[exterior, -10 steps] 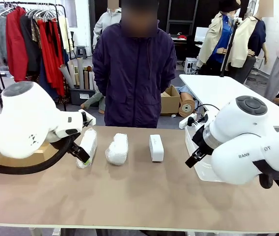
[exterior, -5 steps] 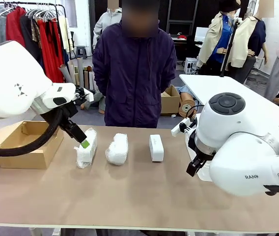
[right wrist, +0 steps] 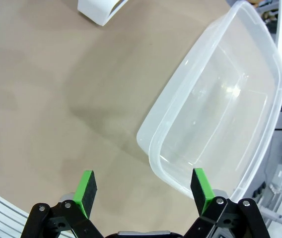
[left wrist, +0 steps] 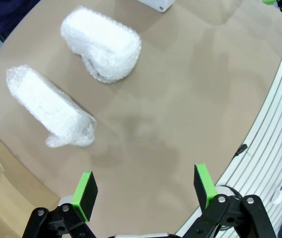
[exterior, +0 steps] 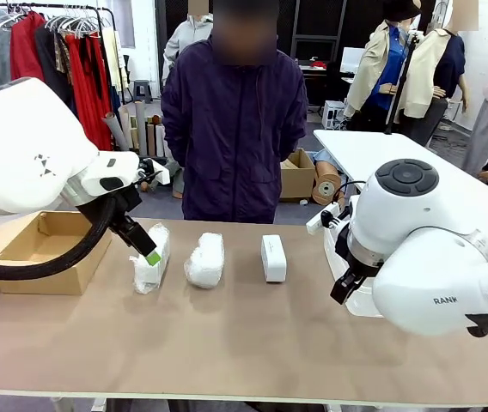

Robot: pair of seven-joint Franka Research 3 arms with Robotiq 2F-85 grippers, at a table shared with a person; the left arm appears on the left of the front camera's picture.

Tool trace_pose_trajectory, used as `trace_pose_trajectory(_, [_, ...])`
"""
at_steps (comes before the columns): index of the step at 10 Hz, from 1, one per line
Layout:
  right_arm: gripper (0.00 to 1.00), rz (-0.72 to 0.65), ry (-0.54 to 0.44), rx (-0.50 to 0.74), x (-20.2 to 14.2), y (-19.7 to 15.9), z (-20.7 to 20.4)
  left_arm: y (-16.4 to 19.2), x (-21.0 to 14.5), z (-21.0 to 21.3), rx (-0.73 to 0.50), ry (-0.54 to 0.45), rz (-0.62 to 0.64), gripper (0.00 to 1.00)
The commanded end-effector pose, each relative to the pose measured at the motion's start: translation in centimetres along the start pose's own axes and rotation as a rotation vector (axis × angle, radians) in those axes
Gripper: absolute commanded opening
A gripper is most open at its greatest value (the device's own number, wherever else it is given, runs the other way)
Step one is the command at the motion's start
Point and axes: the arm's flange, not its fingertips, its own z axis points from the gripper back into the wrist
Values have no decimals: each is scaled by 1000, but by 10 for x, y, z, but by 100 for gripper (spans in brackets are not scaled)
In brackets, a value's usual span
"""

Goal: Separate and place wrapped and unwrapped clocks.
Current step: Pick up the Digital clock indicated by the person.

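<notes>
Front view: lumpy bubble-wrapped clock point(exterior: 204, 260).

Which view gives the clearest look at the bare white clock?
The front view: the bare white clock shows whole, with nothing in front of it. The left wrist view catches a cut-off corner of it at the top edge, and the right wrist view likewise a corner at its top edge.

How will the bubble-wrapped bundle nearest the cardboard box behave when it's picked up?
The bubble-wrapped bundle has puffy wrap that will probably give before a grip firms up. Its loose crumpled end may flop. Lying flat and elongated, it seems unlikely to roll.
</notes>
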Motion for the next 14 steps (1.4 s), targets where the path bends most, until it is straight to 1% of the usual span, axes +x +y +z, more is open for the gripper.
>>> trace_pose_trajectory(1, [100,24,-21,-10,3,0,-3,1,-3,-2,-1,-20,14,100])
trace_pose_trajectory(2, [100,24,-21,-10,3,0,-3,1,-3,-2,-1,-20,14,100])
trace_pose_trajectory(3, [100,2,-1,0,0,1,0,0,0,0,0,-1,2,100])
trace_pose_trajectory(4, [100,8,-63,62,9,-7,6,2,5,6,-6,23,-19,100])
trace_pose_trajectory(6, [100,27,-124,208,22,-21,20,5,11,17,-70,42,-52,100])
trace_pose_trajectory(8, [100,48,-179,342,33,-37,35,12,14,32,-200,9,-118,100])
trace_pose_trajectory(9, [100,53,-231,392,38,-45,41,21,14,43,-263,-42,-176,100])
trace_pose_trajectory(10, [100,75,-308,465,43,-57,48,32,16,53,-299,-98,-222,100])
trace_pose_trajectory(11, [100,77,-369,498,49,-70,55,43,17,65,-347,-151,-287,100])
trace_pose_trajectory(12, [100,87,-415,496,57,-84,61,54,20,76,-355,-180,-359,100])
trace_pose_trajectory(13, [100,116,-439,521,62,-97,65,62,22,85,-344,-198,-439,100])
trace_pose_trajectory(14, [100,144,-467,555,63,-111,67,74,22,94,-324,-207,-492,100])
